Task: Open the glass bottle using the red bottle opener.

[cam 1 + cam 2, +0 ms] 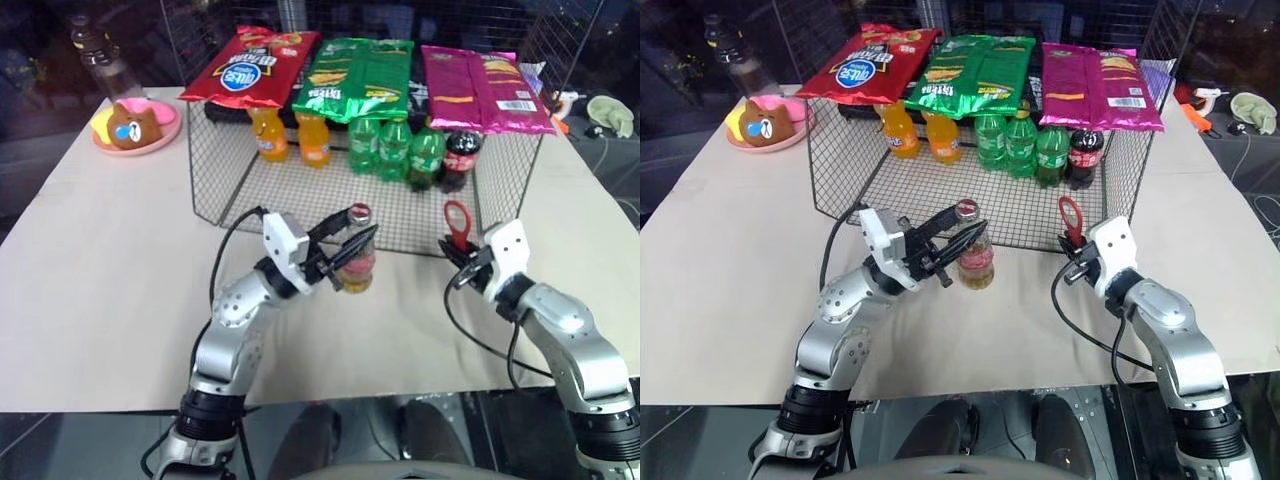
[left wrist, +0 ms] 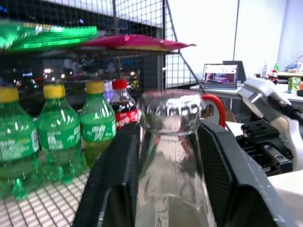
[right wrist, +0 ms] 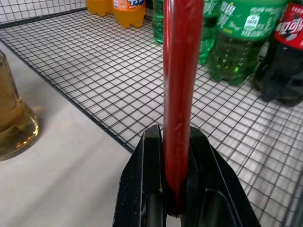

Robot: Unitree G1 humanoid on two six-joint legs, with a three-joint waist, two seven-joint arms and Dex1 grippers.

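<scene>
Glass bottle [image 1: 358, 262] in L gripper [image 1: 352, 242], near wire rack [image 1: 215, 175] front edge.

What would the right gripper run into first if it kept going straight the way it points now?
Probably the wire rack: the right gripper, shut on the red bottle opener, points forward and left, toward the rack's front edge. The glass bottle in the left gripper sits further left; depth is unclear.

Office or lab: laptop [image 2: 219, 75] on background desk [image 2: 222, 92].
</scene>
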